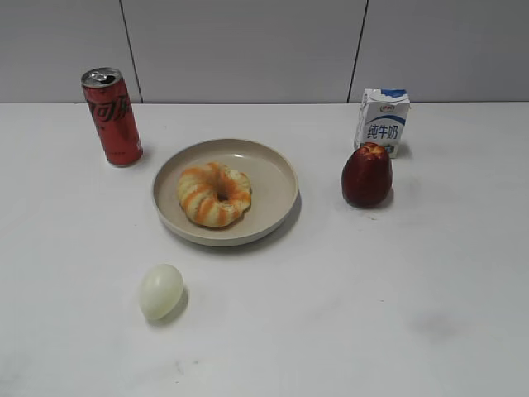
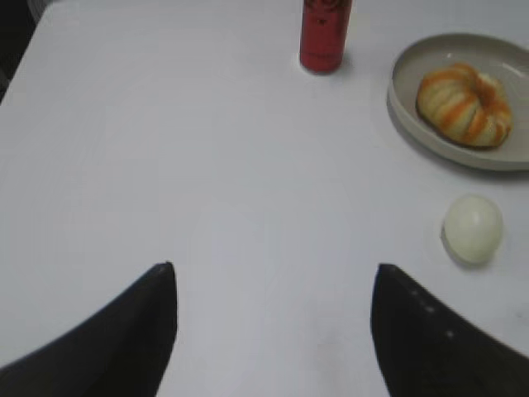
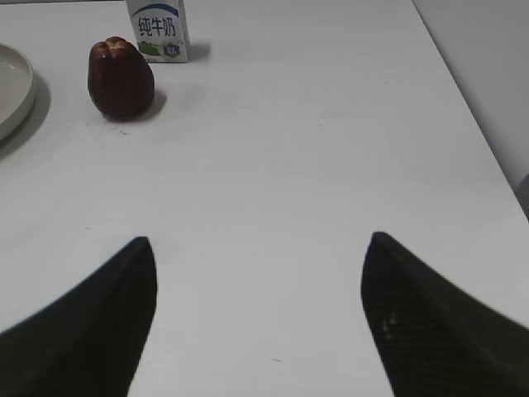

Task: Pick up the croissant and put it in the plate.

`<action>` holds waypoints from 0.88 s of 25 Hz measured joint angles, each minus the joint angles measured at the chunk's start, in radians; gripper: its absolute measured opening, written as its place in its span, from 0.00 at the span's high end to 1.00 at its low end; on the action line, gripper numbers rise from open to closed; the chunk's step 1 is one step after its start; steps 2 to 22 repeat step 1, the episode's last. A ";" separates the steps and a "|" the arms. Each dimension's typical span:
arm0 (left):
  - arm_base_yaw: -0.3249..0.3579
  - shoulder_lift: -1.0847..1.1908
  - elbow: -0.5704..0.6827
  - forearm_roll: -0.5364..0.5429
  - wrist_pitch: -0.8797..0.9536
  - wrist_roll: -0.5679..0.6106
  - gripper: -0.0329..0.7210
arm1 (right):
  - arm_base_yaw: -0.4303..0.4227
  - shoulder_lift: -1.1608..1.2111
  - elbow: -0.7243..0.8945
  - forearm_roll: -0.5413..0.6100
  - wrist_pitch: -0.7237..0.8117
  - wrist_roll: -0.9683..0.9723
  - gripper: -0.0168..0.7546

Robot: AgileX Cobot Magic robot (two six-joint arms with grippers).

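Note:
The croissant [image 1: 215, 193], a tan ring with orange-brown stripes, lies inside the beige plate [image 1: 277, 178] at the table's middle. It also shows in the left wrist view [image 2: 464, 105] on the plate [image 2: 413, 62] at the upper right. My left gripper [image 2: 273, 277] is open and empty over bare table, well short of the plate. My right gripper [image 3: 258, 248] is open and empty over bare table; the plate's rim [image 3: 21, 91] shows at its far left. Neither gripper shows in the exterior view.
A red soda can [image 1: 111, 117] stands left of the plate. A pale egg [image 1: 161, 291] lies in front of it. A dark red apple-like fruit [image 1: 366, 174] and a milk carton [image 1: 383, 121] stand to the right. The table's right edge [image 3: 475, 132] is near.

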 joint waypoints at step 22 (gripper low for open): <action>0.000 -0.023 0.000 0.000 -0.001 0.000 0.26 | 0.000 0.000 0.000 0.000 0.000 0.000 0.22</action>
